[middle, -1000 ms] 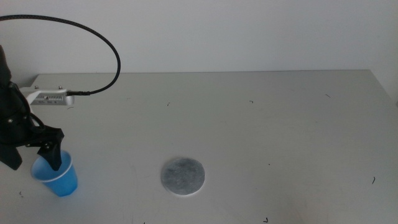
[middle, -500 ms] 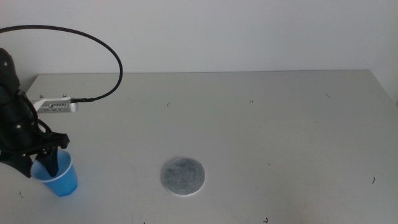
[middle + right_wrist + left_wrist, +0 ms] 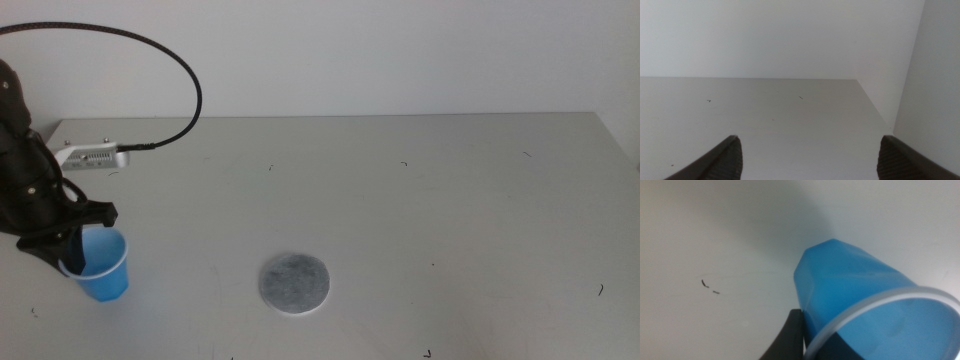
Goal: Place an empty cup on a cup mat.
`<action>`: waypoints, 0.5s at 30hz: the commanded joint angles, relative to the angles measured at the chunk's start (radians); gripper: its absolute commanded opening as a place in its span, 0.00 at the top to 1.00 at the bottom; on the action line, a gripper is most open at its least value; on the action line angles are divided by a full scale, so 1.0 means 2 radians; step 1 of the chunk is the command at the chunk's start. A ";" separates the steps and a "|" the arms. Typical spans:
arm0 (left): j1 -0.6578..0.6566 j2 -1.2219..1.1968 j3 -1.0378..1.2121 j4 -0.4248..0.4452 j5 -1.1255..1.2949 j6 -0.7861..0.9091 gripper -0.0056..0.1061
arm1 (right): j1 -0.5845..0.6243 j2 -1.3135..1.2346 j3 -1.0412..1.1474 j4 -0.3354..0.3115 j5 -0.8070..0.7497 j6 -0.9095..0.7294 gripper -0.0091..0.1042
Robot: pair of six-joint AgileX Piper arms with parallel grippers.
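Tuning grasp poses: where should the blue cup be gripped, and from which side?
Grip the cup by its thin rim, coming from above: it stands upright, mouth open. The left end effector already does this, one jaw inside, one outside. The tapered wall would probably slip.

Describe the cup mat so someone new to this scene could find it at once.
On the pale grey table, look near the front edge, a little left of centre. The flat round mottled grey cup mat lies there bare, to the right of the small bright blue cup held by the left gripper. It is the only disc.
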 commanded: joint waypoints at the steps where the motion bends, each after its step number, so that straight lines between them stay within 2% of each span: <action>1: -0.021 -0.040 -0.023 -0.008 0.007 -0.006 0.95 | 0.001 -0.010 -0.006 -0.005 -0.039 -0.004 0.09; 15: -0.198 -0.045 -0.073 -0.018 -0.025 -0.108 0.95 | 0.001 -0.010 -0.006 -0.005 -0.039 -0.004 0.09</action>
